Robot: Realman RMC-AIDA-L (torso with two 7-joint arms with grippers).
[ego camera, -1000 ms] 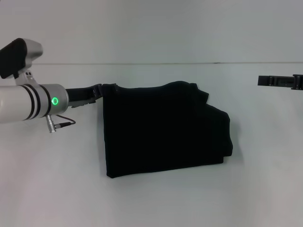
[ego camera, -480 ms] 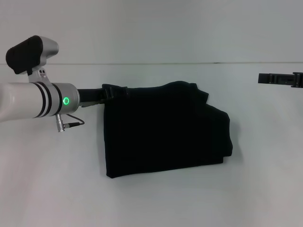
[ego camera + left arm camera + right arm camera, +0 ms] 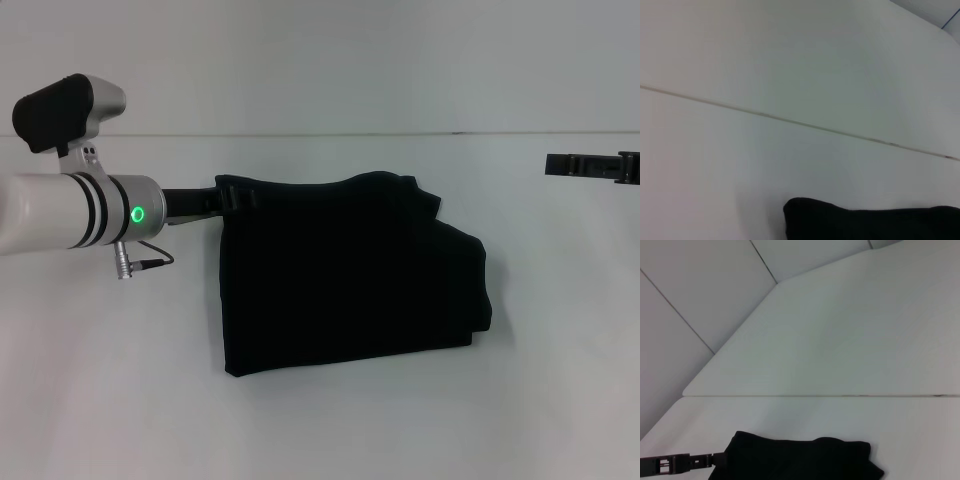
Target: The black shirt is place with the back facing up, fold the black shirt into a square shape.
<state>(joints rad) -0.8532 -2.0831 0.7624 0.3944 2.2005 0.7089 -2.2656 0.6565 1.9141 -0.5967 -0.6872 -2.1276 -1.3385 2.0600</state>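
Black shirt (image 3: pixel 345 275) lies folded into a rough rectangle at the middle of the white worktop (image 3: pixel 330 430), far edge bunched and uneven. Left hand (image 3: pixel 235 195) reaches in from the left, at the shirt's far-left corner; black on black, so whether its fingers grip the cloth cannot be told. Right hand (image 3: pixel 590 167) hangs at the right edge, well apart from the shirt; finger gap cannot be told.

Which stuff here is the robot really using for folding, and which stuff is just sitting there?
For the job:
- the black shirt, partly folded on the table
- the left gripper, at the shirt's far left corner

Not in use:
- the right gripper, off to the right, away from the shirt
- the white table, only holding the shirt
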